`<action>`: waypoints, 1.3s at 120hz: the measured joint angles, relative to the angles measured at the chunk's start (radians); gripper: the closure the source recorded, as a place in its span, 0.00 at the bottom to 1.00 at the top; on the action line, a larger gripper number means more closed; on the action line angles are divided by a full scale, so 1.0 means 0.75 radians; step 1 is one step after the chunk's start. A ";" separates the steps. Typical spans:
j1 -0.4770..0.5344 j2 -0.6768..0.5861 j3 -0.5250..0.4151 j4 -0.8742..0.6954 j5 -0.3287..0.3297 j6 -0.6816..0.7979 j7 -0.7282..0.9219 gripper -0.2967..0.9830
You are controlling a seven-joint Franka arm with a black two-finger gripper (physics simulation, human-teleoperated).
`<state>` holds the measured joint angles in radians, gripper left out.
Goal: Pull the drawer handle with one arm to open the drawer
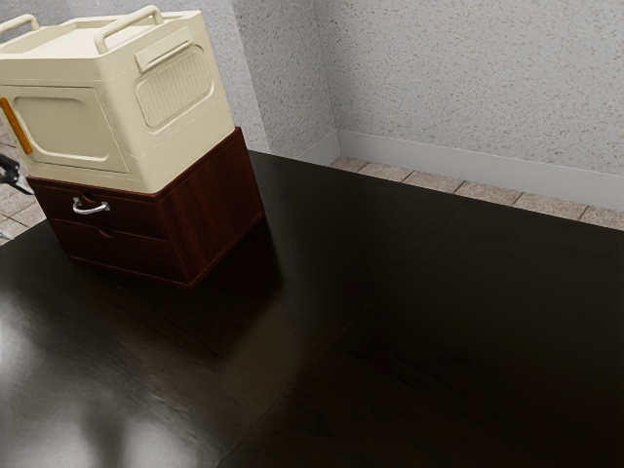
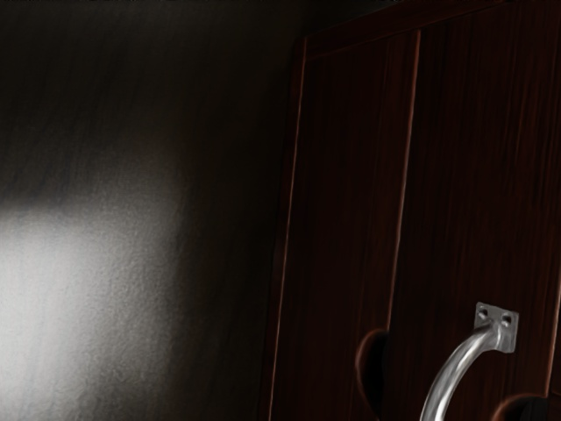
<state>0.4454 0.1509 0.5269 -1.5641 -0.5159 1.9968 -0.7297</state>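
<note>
Silver, the handle (image 1: 91, 208) sat on the upper drawer (image 1: 136, 216), seemingly clear of the gripper (image 1: 14, 175); how wide that stood, or what it held, I couldn't tell. Gripping off-centre risked slipping; a stiff drawer, dragging the chest (image 1: 216, 210).

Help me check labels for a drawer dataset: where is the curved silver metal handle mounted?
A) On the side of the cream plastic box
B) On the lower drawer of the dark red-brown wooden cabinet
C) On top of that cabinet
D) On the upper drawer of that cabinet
D: the curved silver metal handle is fixed to the upper drawer, above the seam that divides it from the lower drawer.
</note>
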 joint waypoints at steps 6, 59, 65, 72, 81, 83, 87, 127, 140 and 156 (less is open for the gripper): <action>0.001 0.003 -0.001 -0.008 -0.009 0.019 0.011 0.29; -0.015 0.077 -0.082 -0.009 -0.103 0.079 0.153 0.41; -0.015 0.086 -0.086 -0.006 -0.117 0.090 0.165 0.42; -0.015 0.099 -0.089 -0.004 -0.131 0.101 0.177 0.43; -0.015 0.108 -0.091 -0.003 -0.142 0.115 0.191 0.43; -0.015 0.108 -0.091 -0.003 -0.144 0.118 0.194 0.44; -0.014 0.110 -0.091 -0.003 -0.147 0.123 0.199 0.44; -0.014 0.148 -0.093 0.001 -0.155 0.186 0.241 0.53; -0.013 0.149 -0.093 0.001 -0.154 0.199 0.250 0.57; -0.014 0.149 -0.093 0.000 -0.152 0.207 0.260 0.60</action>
<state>0.4349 0.2629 0.4568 -1.5639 -0.6301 2.1520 -0.5349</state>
